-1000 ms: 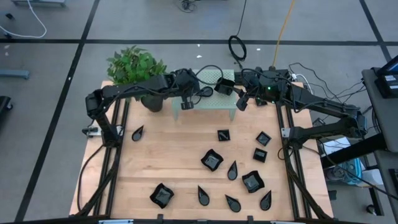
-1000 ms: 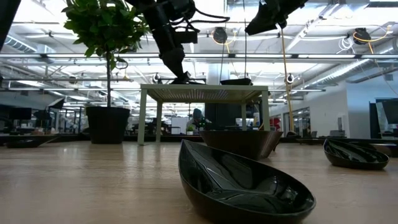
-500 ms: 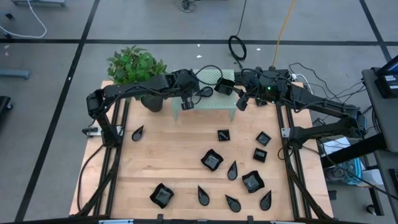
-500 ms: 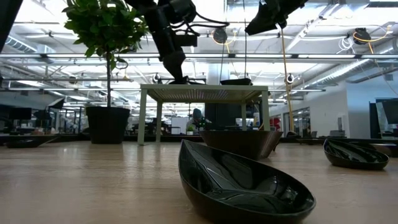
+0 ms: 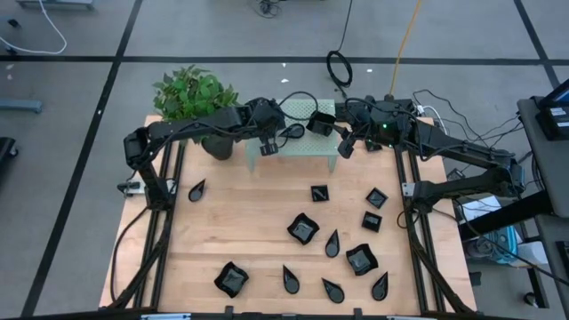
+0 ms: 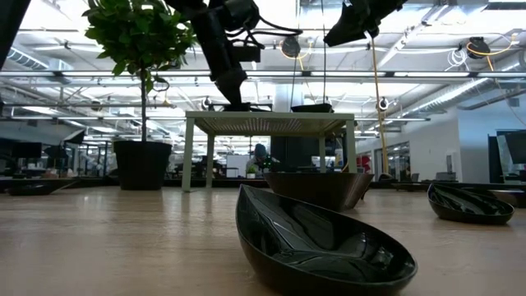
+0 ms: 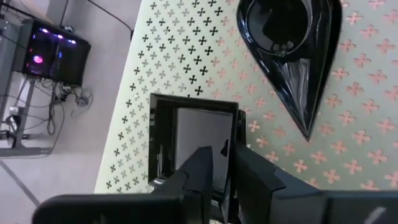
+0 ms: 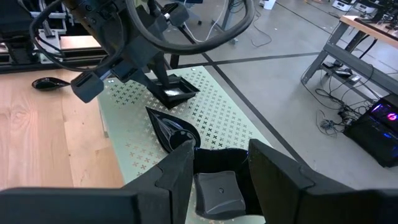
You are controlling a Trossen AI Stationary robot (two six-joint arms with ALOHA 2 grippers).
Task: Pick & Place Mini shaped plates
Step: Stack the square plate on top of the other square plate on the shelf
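On the near part of the wooden table (image 5: 222, 227) lie many glossy black plates, well apart from each other: pointed teardrops such as one near the front edge (image 5: 291, 279), wavy-edged squares such as one in the middle (image 5: 303, 228), and small flat squares such as one farther back (image 5: 319, 192). Wide bare wood stays free on the left side, where only one teardrop (image 5: 196, 189) lies near the left edge. At the far edge stands a small pale green stand (image 5: 298, 142) with a perforated metal top, and beside it a leafy plant (image 5: 191, 93) in a dark pot. The left gripper (image 7: 225, 167) is over the stand's left end, its fingers a little apart around the raised rim of a square plate (image 7: 193, 134) that sits on the patterned top; I cannot tell if they still press it. Just beside this plate lies a teardrop plate (image 7: 291, 50), not touching it. The right gripper (image 8: 221, 163) hangs over the stand's right end, jaws partly open, above another square plate (image 8: 217, 186) on the top, close to the edge.
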